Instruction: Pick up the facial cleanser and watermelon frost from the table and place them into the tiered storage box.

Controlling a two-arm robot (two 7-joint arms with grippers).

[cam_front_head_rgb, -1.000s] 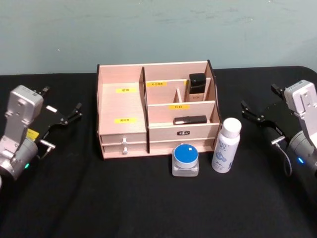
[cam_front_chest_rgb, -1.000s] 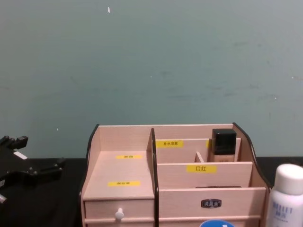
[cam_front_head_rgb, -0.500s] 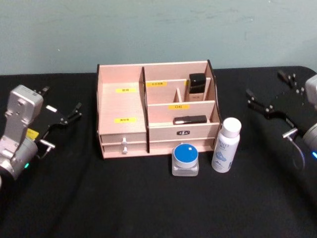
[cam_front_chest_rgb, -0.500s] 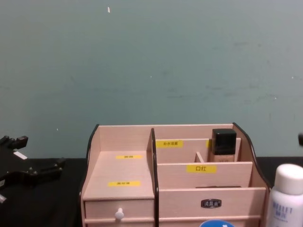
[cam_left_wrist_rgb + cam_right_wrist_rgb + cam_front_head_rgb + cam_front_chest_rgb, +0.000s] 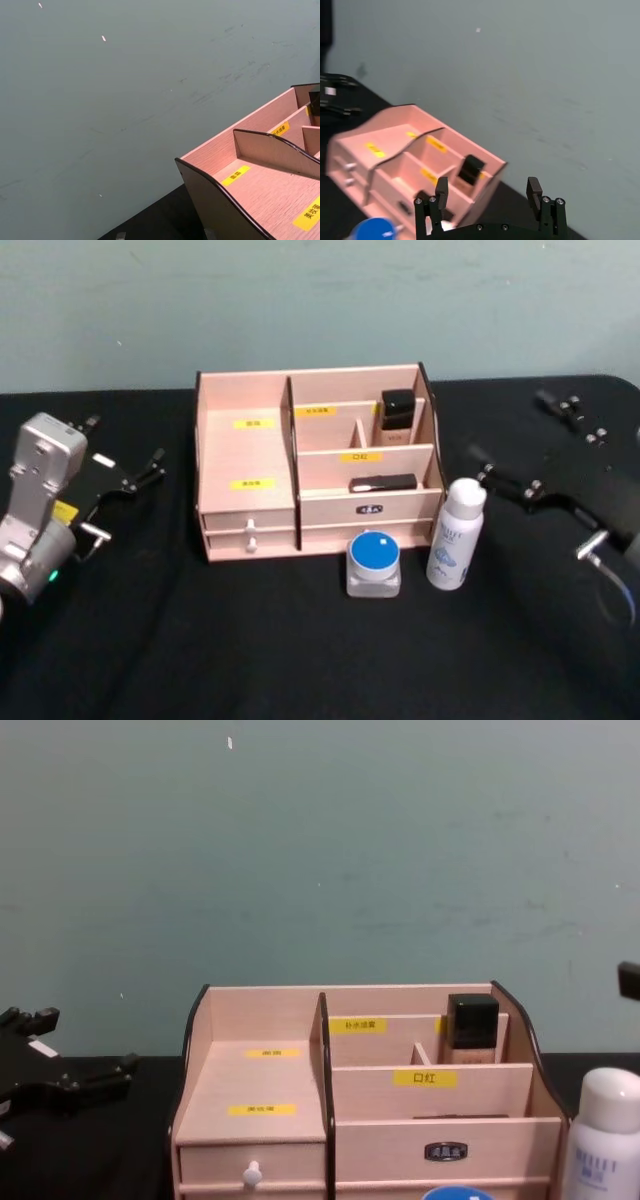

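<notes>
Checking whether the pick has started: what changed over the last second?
The right gripper swung in toward the facial cleanser, open, nothing held. The cleanser itself, the watermelon frost, the tiered storage box and the left gripper stayed put.

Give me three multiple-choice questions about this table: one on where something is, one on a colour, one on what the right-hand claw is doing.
1. Where is the watermelon frost relative to the tiered storage box?
A. In a top compartment
B. On the table in front of it, beside the facial cleanser
C. Behind it

2. What colour is the watermelon frost's lid?
A. Red
B. Green
C. Blue

3. How is the right gripper?
A. Open, holding nothing
B. Shut on the facial cleanser
C. Shut on the watermelon frost

Answers:
1 B: the head view shows it on the black cloth in front of the drawers.
2 C: its flat round top is bright blue.
3 A: its fingers stand wide apart with nothing between them.
The left gripper rests open at the table's left.
</notes>
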